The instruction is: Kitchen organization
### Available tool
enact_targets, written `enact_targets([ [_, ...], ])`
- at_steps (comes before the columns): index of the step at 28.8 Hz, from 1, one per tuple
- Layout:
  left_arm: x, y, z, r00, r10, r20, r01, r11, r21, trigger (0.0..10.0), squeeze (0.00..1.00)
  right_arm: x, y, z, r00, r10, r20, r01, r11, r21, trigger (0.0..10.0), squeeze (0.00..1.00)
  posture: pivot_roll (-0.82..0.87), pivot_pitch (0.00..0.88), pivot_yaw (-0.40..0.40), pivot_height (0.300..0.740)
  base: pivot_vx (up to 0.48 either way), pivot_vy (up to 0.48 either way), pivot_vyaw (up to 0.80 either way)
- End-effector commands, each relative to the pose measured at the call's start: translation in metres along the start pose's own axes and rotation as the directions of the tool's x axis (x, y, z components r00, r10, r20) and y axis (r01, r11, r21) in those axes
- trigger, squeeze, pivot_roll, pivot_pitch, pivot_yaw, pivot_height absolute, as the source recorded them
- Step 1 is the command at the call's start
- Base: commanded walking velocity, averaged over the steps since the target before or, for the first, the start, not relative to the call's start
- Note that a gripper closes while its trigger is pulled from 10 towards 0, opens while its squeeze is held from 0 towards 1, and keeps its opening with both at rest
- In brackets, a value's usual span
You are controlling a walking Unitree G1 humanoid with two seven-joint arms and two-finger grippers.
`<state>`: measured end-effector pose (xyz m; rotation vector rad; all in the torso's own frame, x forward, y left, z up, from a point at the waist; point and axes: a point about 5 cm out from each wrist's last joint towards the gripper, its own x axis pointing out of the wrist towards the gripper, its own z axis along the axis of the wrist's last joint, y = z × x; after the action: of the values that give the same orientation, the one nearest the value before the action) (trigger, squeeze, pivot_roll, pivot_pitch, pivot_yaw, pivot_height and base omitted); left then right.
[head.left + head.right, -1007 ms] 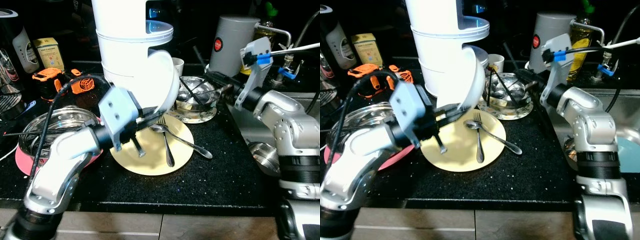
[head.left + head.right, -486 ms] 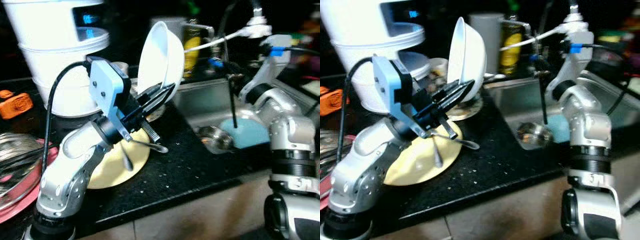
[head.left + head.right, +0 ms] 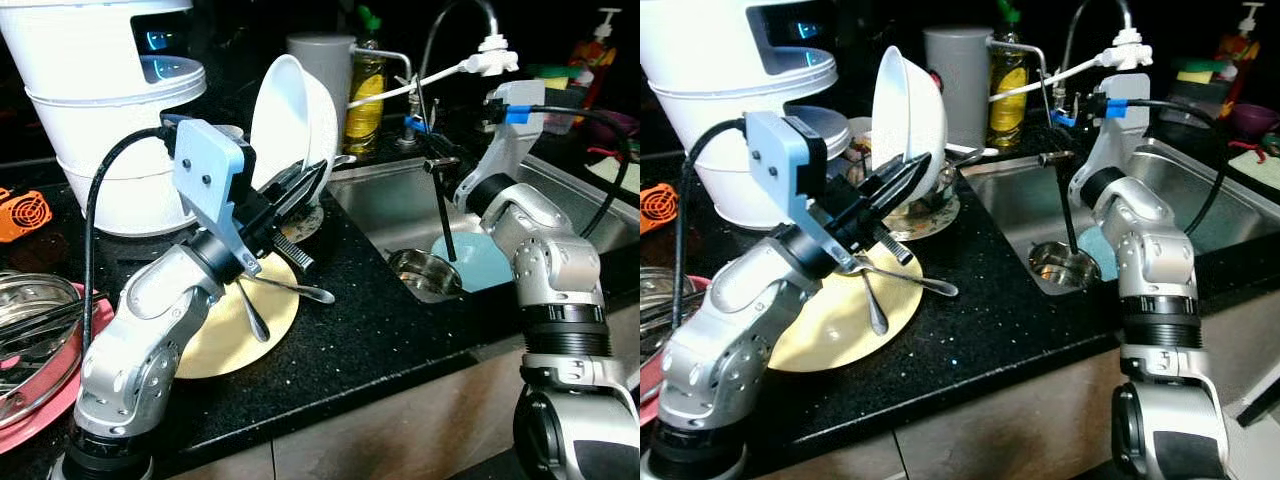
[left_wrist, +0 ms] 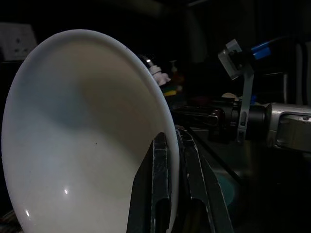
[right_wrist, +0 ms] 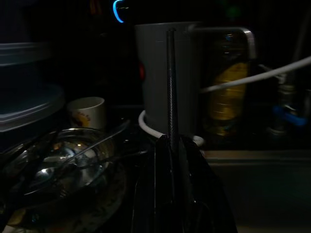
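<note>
Counter (image 3: 380, 330): plate (image 3: 225, 330) near the front edge, spoon (image 3: 290, 291) and fork (image 3: 252, 318) on it.
Bowl (image 3: 290, 120): tilted on edge above the plate's rear.
Sink (image 3: 390, 205): right of the counter; metal cup (image 3: 425, 272) inside.
Bottle (image 3: 367, 85): behind the sink.

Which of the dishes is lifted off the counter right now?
The white bowl, pinched at its rim by the left end effector and held tilted on edge. The yellow plate lies flat on the counter and the blue plate sits in the sink.
</note>
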<state>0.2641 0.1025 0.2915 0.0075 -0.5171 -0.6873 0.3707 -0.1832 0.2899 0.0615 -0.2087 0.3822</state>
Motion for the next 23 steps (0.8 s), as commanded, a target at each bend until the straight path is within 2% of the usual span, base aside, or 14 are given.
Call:
enact_targets([
  [1, -0.001, 0.001, 0.0, 1.0, 0.017, -0.01, -0.017, 1.0, 0.011, 10.0, 0.0, 0.0, 0.004, -0.001, 1.0, 0.015, 0.01, -0.015, 1.0, -0.004, 10.0, 0.0, 0.01, 0.0, -0.035, 0.74, 0.0, -0.428, 0.0],
  [18, 0.002, -0.002, 0.001, 1.0, 0.003, -0.009, -0.003, 1.0, -0.001, 10.0, 0.0, 0.0, 0.012, -0.005, 0.998, 0.064, -0.009, -0.064, 0.997, -0.032, 10.0, 0.0, 0.0, 0.0, -0.036, 0.74, 0.0, -0.426, 0.0],
  [23, 0.002, -0.003, 0.001, 1.0, 0.001, -0.012, -0.001, 1.0, -0.004, 10.0, 0.0, 0.0, 0.015, -0.005, 0.997, 0.082, -0.013, -0.083, 0.996, -0.039, 10.0, 0.0, 0.0, 0.0, -0.038, 0.74, 0.0, -0.43, 0.78],
])
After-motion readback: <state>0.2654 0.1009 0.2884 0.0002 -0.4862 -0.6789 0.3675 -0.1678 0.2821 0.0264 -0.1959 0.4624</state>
